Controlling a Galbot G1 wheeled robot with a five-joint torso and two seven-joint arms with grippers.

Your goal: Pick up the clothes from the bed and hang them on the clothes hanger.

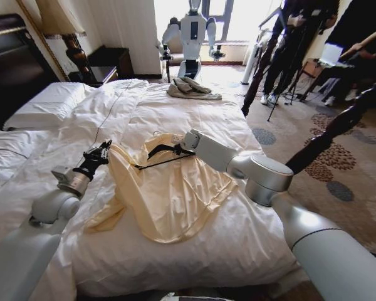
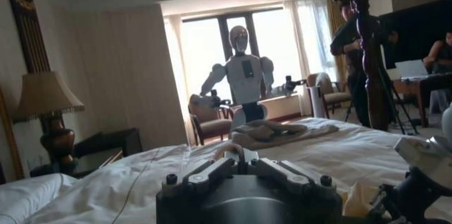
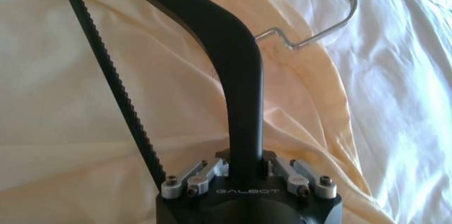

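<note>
You see the pale-yellow clothes (image 1: 169, 200) spread flat and wrinkled on the bed (image 1: 194, 119), in the lower middle of the head view, with the white duvet around them on every side.

Your right gripper (image 1: 175, 149) sits at the centre of that view, over the upper edge of the garment, and its fingers (image 3: 200, 173) are clamped on the black clothes hanger (image 1: 156, 160). In the right wrist view the hanger's thick black arm runs from the fingers up to the upper left of the frame, a thin ribbed bar runs along the left side, and the metal hook (image 3: 332, 9) curves at the upper right, lying over the edge of the yellow cloth and the white duvet.

Your left gripper (image 1: 102, 152) is at centre left in the head view, at the left edge of the garment. Its fingers look drawn together, but you cannot tell whether they pinch cloth.

A grey garment (image 1: 191, 88) lies at the far end of the bed, upper middle of the head view.
</note>
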